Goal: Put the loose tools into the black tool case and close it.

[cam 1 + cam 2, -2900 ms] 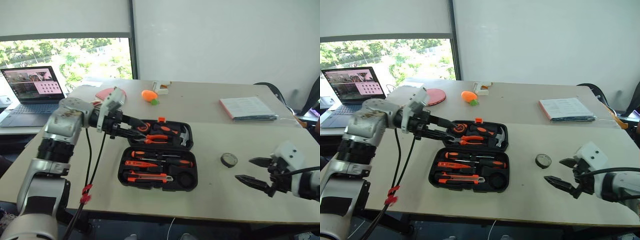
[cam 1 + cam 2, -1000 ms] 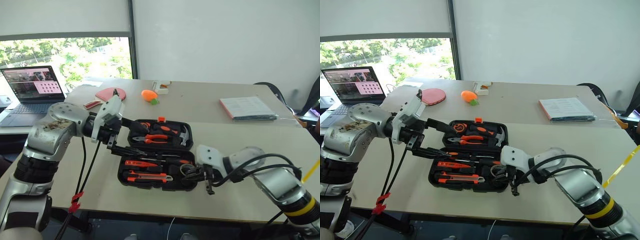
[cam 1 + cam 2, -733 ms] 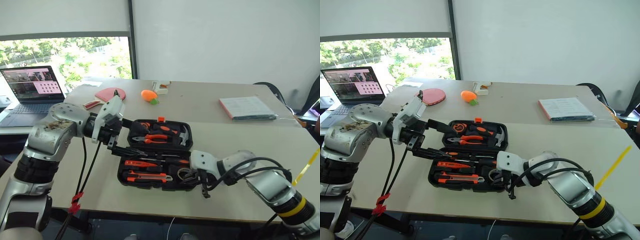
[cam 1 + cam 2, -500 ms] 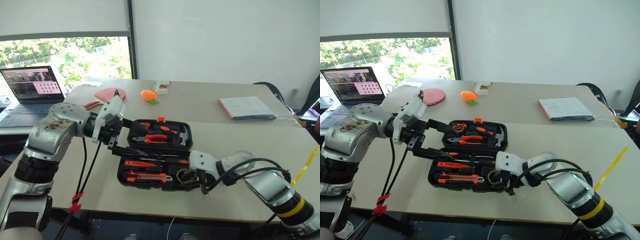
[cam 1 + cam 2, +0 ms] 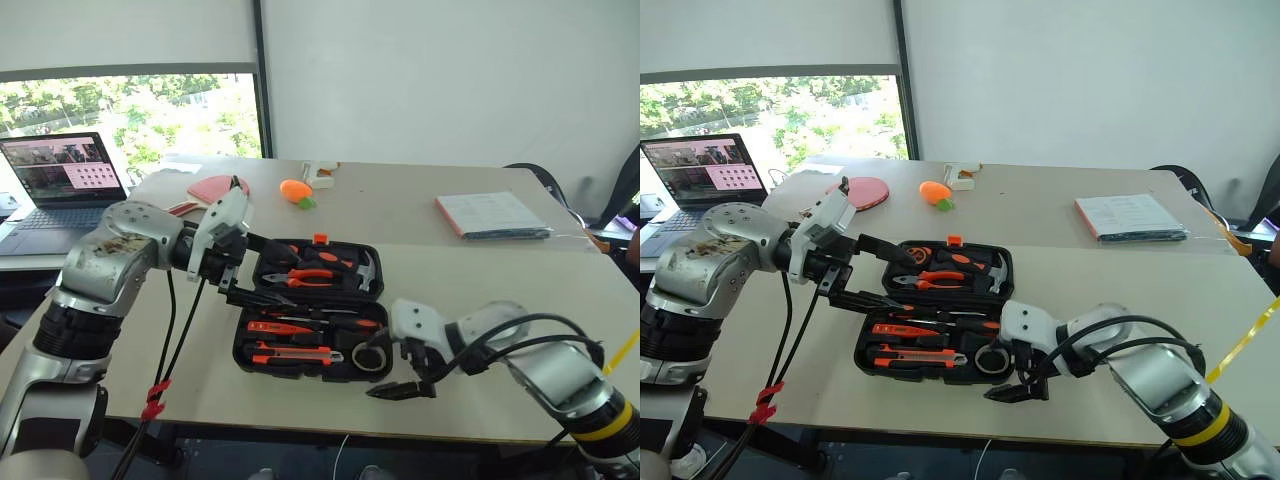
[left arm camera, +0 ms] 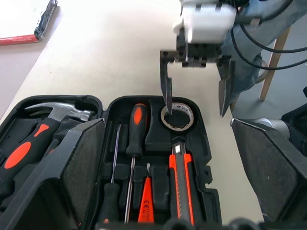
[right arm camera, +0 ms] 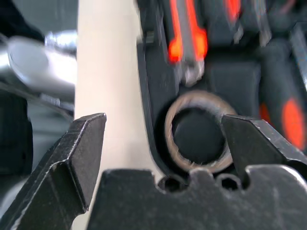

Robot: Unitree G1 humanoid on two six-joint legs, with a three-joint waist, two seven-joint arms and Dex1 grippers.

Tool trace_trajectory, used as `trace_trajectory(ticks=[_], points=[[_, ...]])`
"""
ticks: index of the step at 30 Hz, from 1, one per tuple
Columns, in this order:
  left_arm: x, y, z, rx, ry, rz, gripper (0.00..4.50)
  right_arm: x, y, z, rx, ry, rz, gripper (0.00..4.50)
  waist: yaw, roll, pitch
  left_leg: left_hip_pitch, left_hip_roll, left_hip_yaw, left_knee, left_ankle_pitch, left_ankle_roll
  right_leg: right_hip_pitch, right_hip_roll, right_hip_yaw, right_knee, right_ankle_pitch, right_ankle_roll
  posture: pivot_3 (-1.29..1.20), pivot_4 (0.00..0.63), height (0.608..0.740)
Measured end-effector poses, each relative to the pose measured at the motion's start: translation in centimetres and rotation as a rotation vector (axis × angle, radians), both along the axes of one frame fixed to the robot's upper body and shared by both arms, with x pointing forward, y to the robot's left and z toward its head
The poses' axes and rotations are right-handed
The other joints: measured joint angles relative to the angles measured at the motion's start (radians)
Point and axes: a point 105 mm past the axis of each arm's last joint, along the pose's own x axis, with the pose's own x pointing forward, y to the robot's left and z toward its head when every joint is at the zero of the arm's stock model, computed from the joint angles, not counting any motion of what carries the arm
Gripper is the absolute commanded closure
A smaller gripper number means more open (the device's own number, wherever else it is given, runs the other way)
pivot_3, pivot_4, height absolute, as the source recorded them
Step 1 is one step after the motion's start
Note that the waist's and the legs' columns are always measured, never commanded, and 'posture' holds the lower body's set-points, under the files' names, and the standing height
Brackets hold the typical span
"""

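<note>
The black tool case (image 5: 245,345) lies open on the table. Its near half holds two black-and-orange screwdrivers (image 6: 136,129), a slim orange screwdriver (image 6: 145,202), the utility knife (image 5: 295,353) and the tape roll (image 7: 169,129) in the round corner slot. My right gripper (image 5: 385,372) hangs open just above the tape roll (image 6: 164,120), fingers either side of it and off it. Over the case's left edge, my left gripper (image 5: 280,272) is open and holds nothing. Pliers and a hammer (image 5: 368,270) fill the lid half.
A grey laptop (image 5: 60,180) stands at the far left. A red paddle (image 5: 215,187), an orange object (image 5: 295,190) and a small white item (image 5: 320,175) lie behind the case. A booklet (image 5: 495,215) lies far right. The table's front edge runs just below the case.
My right gripper, shut on the tape roll in the case's corner a second ago, has opened and risen slightly. The roll now rests in its slot. The left arm has stayed put.
</note>
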Motion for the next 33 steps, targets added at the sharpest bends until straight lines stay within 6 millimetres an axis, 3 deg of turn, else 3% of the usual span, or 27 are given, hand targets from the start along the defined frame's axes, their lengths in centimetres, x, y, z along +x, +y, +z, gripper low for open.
trace_trajectory(ticks=[2, 5, 9, 14, 17, 20, 27, 28, 33], points=[[0.2, 0.7, -1.0, 0.002, 0.017, 0.038, 0.00, 0.5, -1.1, 1.8, 0.069, -0.034, -0.070, 0.04, 0.000, 0.000, 0.000, 0.000, 0.000, 0.000, 0.000, 0.000, 0.000, 0.000, -0.001, 0.000, 0.000, 0.000, 0.000, 0.00, 0.150, 0.740], [1.0, 2.9, -3.3, 0.013, 0.081, 0.162, 0.00, 1.1, -4.3, 3.9, 0.145, -0.068, -0.228, 0.04, 0.001, 0.000, 0.000, 0.000, 0.000, -0.001, 0.000, 0.000, 0.000, 0.000, 0.000, 0.000, 0.000, 0.000, 0.000, 0.00, 0.150, 0.740], [1.4, 5.8, -3.9, 0.019, 0.085, 0.311, 0.00, 0.4, -7.5, 3.9, 0.179, -0.054, -0.352, 0.04, 0.002, 0.000, 0.000, 0.000, 0.001, 0.000, -0.001, 0.000, 0.000, 0.000, -0.001, 0.000, 0.000, 0.000, 0.000, 0.00, 0.150, 0.740], [1.5, 11.2, -4.7, 0.034, 0.092, 0.554, 0.00, -0.6, -11.7, 3.2, 0.178, -0.053, -0.522, 0.04, 0.000, 0.000, 0.000, 0.002, 0.001, 0.001, -0.001, 0.000, 0.000, 0.001, -0.001, 0.000, 0.000, 0.000, 0.000, 0.00, 0.150, 0.740], [1.6, 11.7, -5.0, 0.035, 0.094, 0.585, 0.64, -0.3, -12.1, 2.9, 0.185, -0.070, -0.552, 0.73, 0.000, -0.001, 0.000, 0.004, 0.001, 0.003, -0.001, 0.001, -0.001, 0.003, -0.001, 0.001, 0.000, 0.000, 0.000, 0.00, 0.150, 0.740], [2.0, 11.8, -6.0, 0.087, 0.072, 0.592, 1.66, 0.6, -12.2, 1.8, 0.181, -0.064, -0.576, 1.65, 0.000, -0.001, 0.000, 0.007, 0.001, 0.007, -0.001, 0.001, -0.001, 0.004, -0.001, 0.001, 0.000, 0.000, 0.000, 0.00, 0.150, 0.740], [3.8, 10.0, -12.2, 0.226, 0.098, 0.579, 4.34, 3.4, -10.1, -1.4, 0.156, -0.042, -0.531, 4.14, 0.001, -0.001, 0.000, 0.003, 0.000, 0.008, -0.001, 0.001, -0.001, 0.001, 0.000, 0.002, 0.000, 0.000, 0.000, 0.00, 0.150, 0.740], [3.9, 9.5, -13.0, 0.231, 0.110, 0.569, 4.50, 3.6, -9.8, -1.9, 0.147, -0.035, -0.518, 4.46, 0.001, -0.001, 0.000, 0.002, 0.000, 0.008, -0.001, 0.001, -0.001, 0.001, 0.000, 0.002, 0.000, 0.000, 0.000, 0.00, 0.150, 0.740], [5.0, 7.9, -13.2, 0.207, 0.101, 0.570, 4.50, 4.6, -8.3, -3.2, 0.112, -0.024, -0.459, 4.46, 0.003, -0.001, 0.000, 0.000, 0.000, 0.006, -0.001, 0.001, -0.001, 0.000, -0.001, 0.001, 0.000, 0.001, 0.001, 0.00, 0.150, 0.740]])
